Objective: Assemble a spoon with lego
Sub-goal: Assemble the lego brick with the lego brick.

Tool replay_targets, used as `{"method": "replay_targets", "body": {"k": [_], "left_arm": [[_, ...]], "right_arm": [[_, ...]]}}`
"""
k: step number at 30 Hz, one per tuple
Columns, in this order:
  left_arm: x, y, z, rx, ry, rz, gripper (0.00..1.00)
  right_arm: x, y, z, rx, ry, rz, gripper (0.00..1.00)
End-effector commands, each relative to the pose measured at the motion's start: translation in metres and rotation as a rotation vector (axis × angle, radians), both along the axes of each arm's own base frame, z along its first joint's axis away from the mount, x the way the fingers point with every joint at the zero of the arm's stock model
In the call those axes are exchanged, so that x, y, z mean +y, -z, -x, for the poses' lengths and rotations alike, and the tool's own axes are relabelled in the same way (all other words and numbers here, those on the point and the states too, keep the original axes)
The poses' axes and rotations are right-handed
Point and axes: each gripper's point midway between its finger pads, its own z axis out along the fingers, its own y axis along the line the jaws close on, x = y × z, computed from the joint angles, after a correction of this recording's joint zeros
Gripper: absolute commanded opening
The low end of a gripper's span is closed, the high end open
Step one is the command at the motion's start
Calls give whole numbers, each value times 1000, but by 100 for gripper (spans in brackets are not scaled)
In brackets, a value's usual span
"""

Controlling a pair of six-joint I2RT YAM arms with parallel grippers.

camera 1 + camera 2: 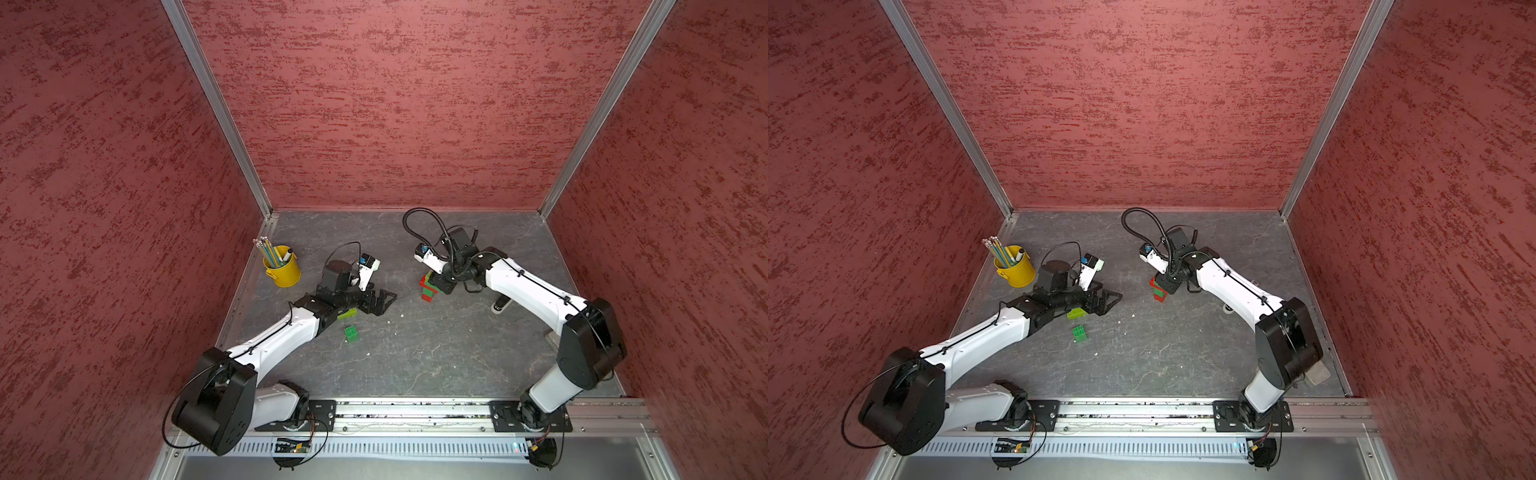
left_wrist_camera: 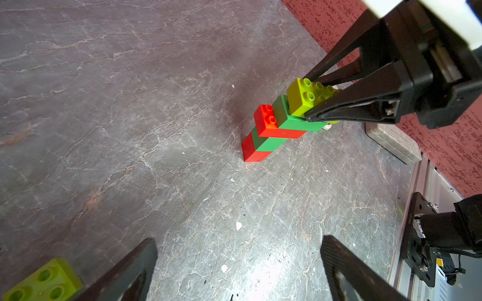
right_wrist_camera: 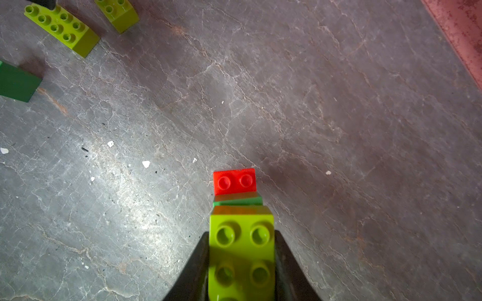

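Note:
The partly built spoon (image 2: pixel 276 127) stands on end, its red bottom brick seeming to touch the grey table (image 2: pixel 130 130). Red and dark green bricks stack up to a lime brick (image 3: pixel 241 255) on top. My right gripper (image 3: pixel 241 234) is shut on that lime brick from both sides; both top views show it over the build (image 1: pixel 428 291) (image 1: pixel 1158 291). My left gripper (image 2: pixel 238 241) is open with only bare table between its fingers, well left of the build (image 1: pixel 384 301). Loose lego lies near the left arm: a dark green brick (image 1: pixel 351 333) and lime bricks (image 3: pixel 62 28) (image 3: pixel 118 10).
A yellow cup of pencils (image 1: pixel 282 270) stands at the back left. A grey block (image 2: pixel 391 140) lies by the right wall, and a small white and black object (image 1: pixel 498 306) sits under the right arm. A metal rail (image 1: pixel 415 411) runs along the front edge.

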Motion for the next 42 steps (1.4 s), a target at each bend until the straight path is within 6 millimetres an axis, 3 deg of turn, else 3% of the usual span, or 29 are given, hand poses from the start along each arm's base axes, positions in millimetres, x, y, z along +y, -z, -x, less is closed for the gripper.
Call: {"method": "replay_targets", "body": {"k": [1, 13, 17, 28, 31, 35, 42], "left_arm": [[-3, -7, -3, -23, 10, -1, 100], [0, -6, -2, -22, 4, -18, 100], [0, -9, -2, -29, 1, -16, 100], [3, -9, -1, -31, -6, -31, 100], [5, -8, -1, -31, -9, -37, 100], [6, -7, -2, -32, -17, -42, 100], [9, -10, 0, -36, -24, -50, 100]], "right_arm": [[-1, 10, 0, 17, -6, 10, 27], [-10, 31, 16, 83, -62, 54, 28], [-8, 27, 13, 75, -49, 23, 27], [-18, 65, 30, 191, -31, 22, 24], [-16, 52, 23, 160, -32, 20, 30], [-10, 28, 11, 107, -37, 0, 48], [-5, 12, -4, 51, -26, -16, 69]]}}
